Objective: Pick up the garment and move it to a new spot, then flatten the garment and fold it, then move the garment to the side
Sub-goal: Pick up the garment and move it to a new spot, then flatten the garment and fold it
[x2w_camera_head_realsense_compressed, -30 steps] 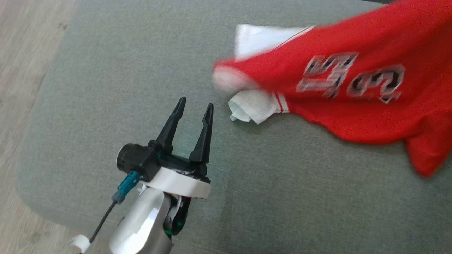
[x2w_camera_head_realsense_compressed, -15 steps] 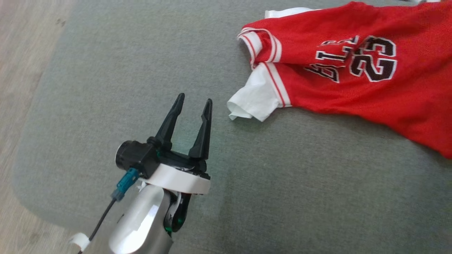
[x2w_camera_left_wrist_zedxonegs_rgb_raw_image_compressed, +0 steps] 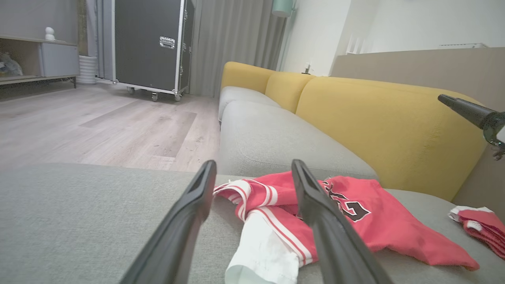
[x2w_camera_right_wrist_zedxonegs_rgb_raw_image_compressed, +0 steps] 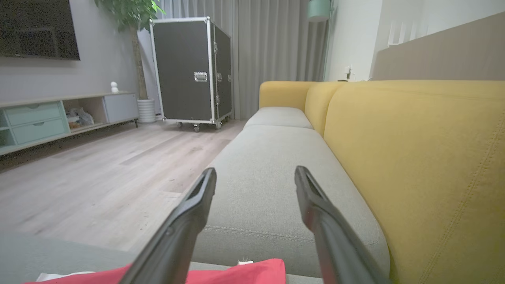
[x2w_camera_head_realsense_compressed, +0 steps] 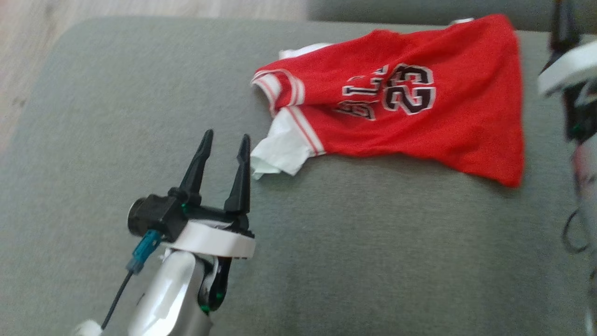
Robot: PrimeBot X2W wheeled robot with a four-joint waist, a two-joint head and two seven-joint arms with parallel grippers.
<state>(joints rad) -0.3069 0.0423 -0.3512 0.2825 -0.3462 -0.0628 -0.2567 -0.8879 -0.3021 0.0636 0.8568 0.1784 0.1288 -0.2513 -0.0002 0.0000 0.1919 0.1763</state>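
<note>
The grey sofa seat cushion [x2w_camera_head_realsense_compressed: 116, 116] carries everything here. The garment [x2w_camera_head_realsense_compressed: 443, 126], a red jersey with a black number, lies on the cushion's far right part, rumpled and bunched at the collar end, with nothing gripping it. We judge the carry to a new spot done and the flattening step in hand.

The next move, as we read it, calls for a hold at each end of the cloth: one at the sleeve side and one at the hem side, then a pull apart to draw the wrinkles out before any fold.

Our right fingers [x2w_camera_right_wrist_zedxonegs_rgb_raw_image_compressed: 189, 213] stand wide apart and empty, hovering over the red edge that shows beneath them. Our left fingers [x2w_camera_head_realsense_compressed: 240, 172] are equally wide apart and hold nothing. Their tips sit just beside the white sleeve [x2w_camera_head_realsense_compressed: 280, 151], and we cannot tell whether one brushes it.
</note>
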